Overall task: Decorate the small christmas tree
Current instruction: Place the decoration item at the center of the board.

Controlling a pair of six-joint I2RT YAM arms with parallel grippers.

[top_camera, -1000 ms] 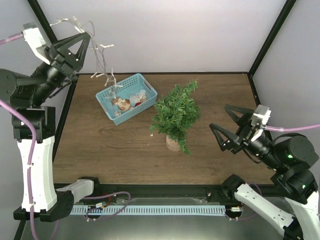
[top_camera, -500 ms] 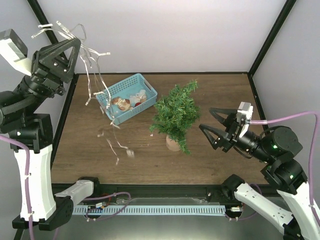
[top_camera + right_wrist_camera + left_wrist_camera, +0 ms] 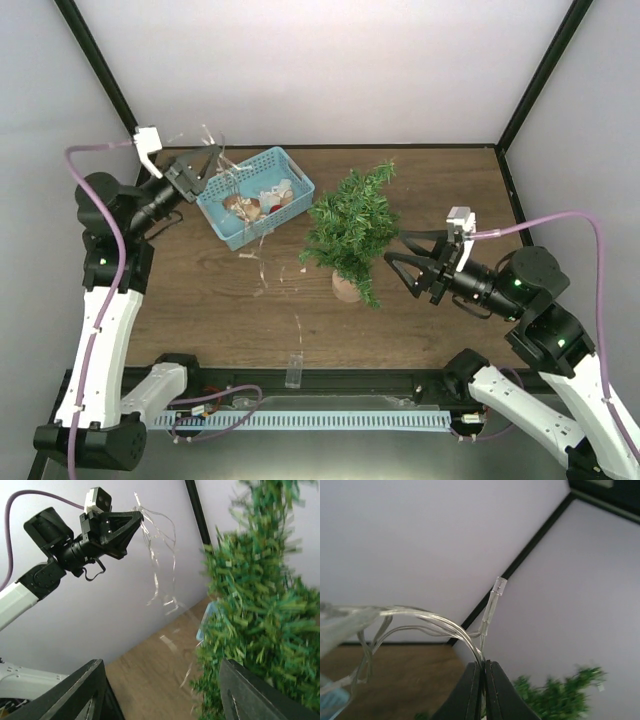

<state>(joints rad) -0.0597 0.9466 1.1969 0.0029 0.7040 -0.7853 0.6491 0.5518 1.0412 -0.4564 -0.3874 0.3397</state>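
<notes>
- Small christmas tree (image 3: 352, 232) upright in pot, mid counter (image 3: 200, 300).
- Left pincer (image 3: 205, 165) left of tree, over basket (image 3: 212, 220), clamped tight on clear light string (image 3: 492, 605). Loose strands trail toward tree base and in front of tree.
- Right pincer (image 3: 396, 252) just right of tree, jaws apart, gripping nothing.
- We judge: lift string over tree crown, keeping slack off basket.
- Right pincer should catch trailing strand without shoving branches. Tree looks light and may tip.
</notes>
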